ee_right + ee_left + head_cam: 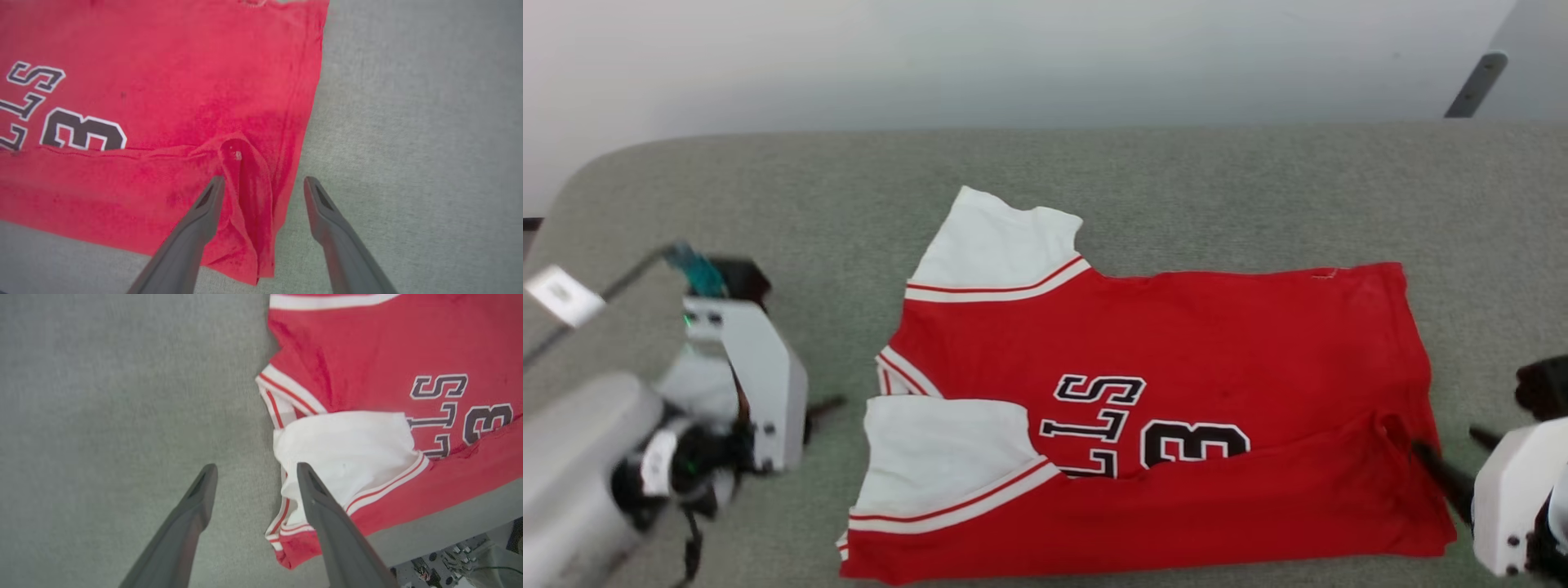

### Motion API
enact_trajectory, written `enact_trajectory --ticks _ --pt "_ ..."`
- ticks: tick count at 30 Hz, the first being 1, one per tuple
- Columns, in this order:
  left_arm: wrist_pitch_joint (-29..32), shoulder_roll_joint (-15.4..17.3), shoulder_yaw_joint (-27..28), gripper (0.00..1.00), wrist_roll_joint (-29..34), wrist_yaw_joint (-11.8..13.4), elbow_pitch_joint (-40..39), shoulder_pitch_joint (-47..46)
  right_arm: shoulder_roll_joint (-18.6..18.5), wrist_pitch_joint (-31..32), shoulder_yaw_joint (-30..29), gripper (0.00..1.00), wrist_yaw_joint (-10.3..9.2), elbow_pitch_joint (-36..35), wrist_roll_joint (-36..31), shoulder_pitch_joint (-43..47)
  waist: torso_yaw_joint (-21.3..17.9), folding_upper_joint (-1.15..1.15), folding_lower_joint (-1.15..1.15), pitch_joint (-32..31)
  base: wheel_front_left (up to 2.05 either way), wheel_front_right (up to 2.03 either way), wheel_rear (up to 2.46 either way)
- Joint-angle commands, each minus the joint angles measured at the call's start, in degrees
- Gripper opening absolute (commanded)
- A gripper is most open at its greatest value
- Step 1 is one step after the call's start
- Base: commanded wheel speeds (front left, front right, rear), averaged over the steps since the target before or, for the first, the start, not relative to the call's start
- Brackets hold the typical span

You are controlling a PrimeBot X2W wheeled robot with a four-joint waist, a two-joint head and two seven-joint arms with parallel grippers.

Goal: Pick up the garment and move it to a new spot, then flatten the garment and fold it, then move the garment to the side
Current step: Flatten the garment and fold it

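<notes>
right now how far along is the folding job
Done: the garment lies spread on the table, its near edge folded up over the lettering. In hand: nothing; the left gripper and right gripper are open at its two ends. Left: the far sleeve lies unfolded, more folds, then moving it aside.
</notes>
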Motion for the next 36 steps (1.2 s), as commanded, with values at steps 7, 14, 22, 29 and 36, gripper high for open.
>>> enact_trajectory --ticks 7,14,22,29,36 --pt "-4.74 -1.52 2.66 1.00 4.12 -3.89 3.12 -6.78 3.64 -17.00 -0.84 1.00 -0.06 -4.72 -5.38 -4.29 -3.83 0.00 0.00 2.72 0.00 0.00 0.00" --pt "-9.53 -4.60 3.89 1.00 7.61 -8.32 10.06 -12.47 8.33 -41.25 -0.22 1.00 -0.06 -4.98 -13.53 -8.54 -7.32 0.00 0.00 5.93 0.00 0.00 0.00" --pt "-9.83 -7.22 3.65 1.00 9.89 -13.07 18.09 -18.82 14.51 -55.90 -0.98 1.00 -0.06 -2.19 -18.65 -10.49 -11.09 0.00 0.00 10.21 0.00 0.00 0.00" --pt "-5.24 -7.94 2.53 1.00 11.39 -15.72 24.81 -24.80 16.70 -57.80 0.31 1.00 -0.06 0.78 -19.36 -11.53 -14.16 0.00 0.00 14.48 0.00 0.00 0.00" --pt "-0.37 -8.20 1.55 1.00 12.32 -16.59 30.52 -29.64 17.78 -58.99 1.71 1.00 -0.06 2.54 -18.79 -12.76 -16.83 0.00 0.00 18.46 0.00 0.00 0.00"
